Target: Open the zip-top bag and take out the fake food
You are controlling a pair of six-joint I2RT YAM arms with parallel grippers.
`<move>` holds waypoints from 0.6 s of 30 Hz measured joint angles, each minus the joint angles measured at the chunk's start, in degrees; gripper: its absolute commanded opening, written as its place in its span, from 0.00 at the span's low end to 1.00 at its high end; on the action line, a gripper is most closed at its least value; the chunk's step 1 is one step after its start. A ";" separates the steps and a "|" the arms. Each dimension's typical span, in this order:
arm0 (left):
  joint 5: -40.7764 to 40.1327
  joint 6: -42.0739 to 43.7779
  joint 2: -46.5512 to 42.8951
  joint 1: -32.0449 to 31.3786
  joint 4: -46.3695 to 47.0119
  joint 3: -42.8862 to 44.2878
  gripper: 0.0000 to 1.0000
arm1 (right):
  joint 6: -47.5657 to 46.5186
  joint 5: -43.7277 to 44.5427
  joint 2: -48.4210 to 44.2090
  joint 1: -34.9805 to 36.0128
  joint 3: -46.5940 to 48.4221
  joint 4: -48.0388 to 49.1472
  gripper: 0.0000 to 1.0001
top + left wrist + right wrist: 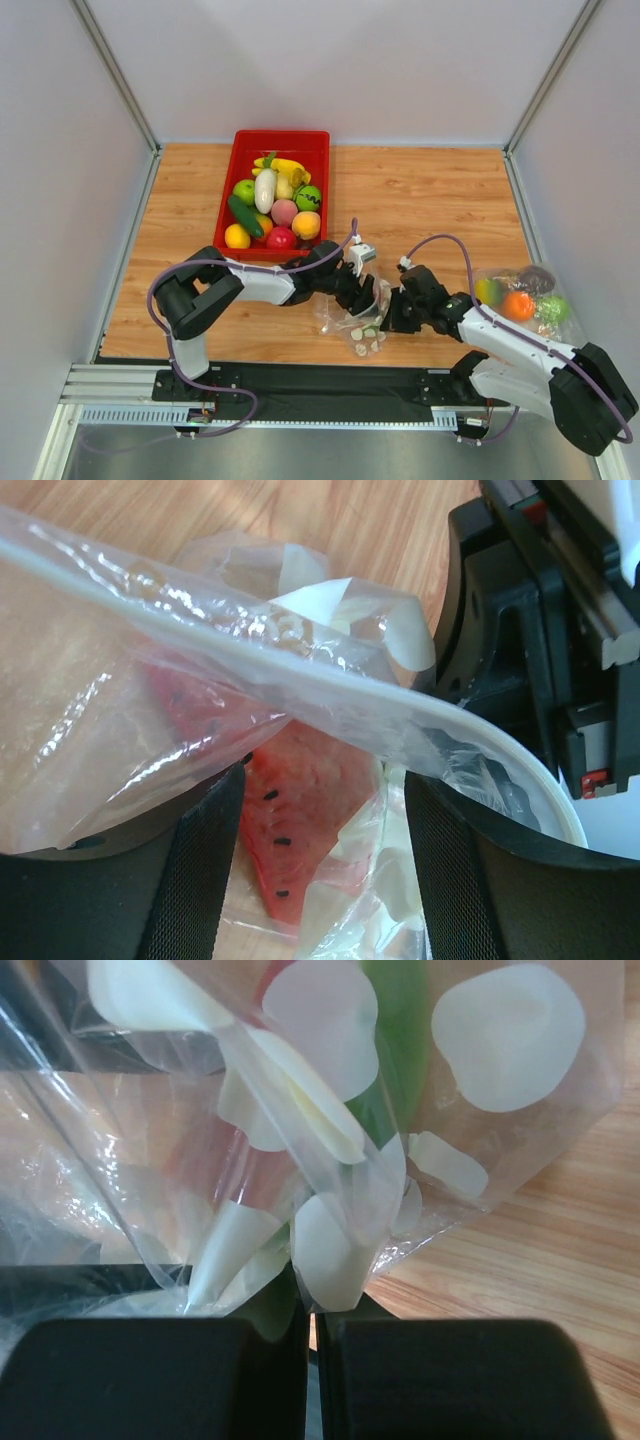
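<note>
The zip-top bag (362,328), clear with white dots, lies crumpled on the table between my two grippers. In the left wrist view the bag (300,670) drapes over my left gripper (310,880), whose fingers stand wide apart around the plastic. A red watermelon slice (300,820) with black seeds lies inside the bag between them. My right gripper (311,1310) is shut on a fold of the bag (330,1110). In the top view the left gripper (362,288) and right gripper (388,312) meet at the bag. A dark green cucumber (244,216) and a white vegetable (265,190) lie in the tray.
A red tray (283,137) with several toy fruits stands at the back centre. A plain clear bag (520,295) with orange, green and purple pieces lies at the right, beside my right arm. Grey walls enclose the wooden table.
</note>
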 measured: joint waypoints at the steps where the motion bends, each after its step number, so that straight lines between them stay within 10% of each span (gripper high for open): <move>1: 0.02 -0.04 0.09 -0.02 0.07 0.17 0.72 | 0.00 0.00 0.26 0.04 0.00 0.37 0.00; 18: -6.14 5.44 2.82 -3.06 -8.85 8.26 0.73 | -0.04 0.37 -1.29 0.04 -0.02 0.72 0.00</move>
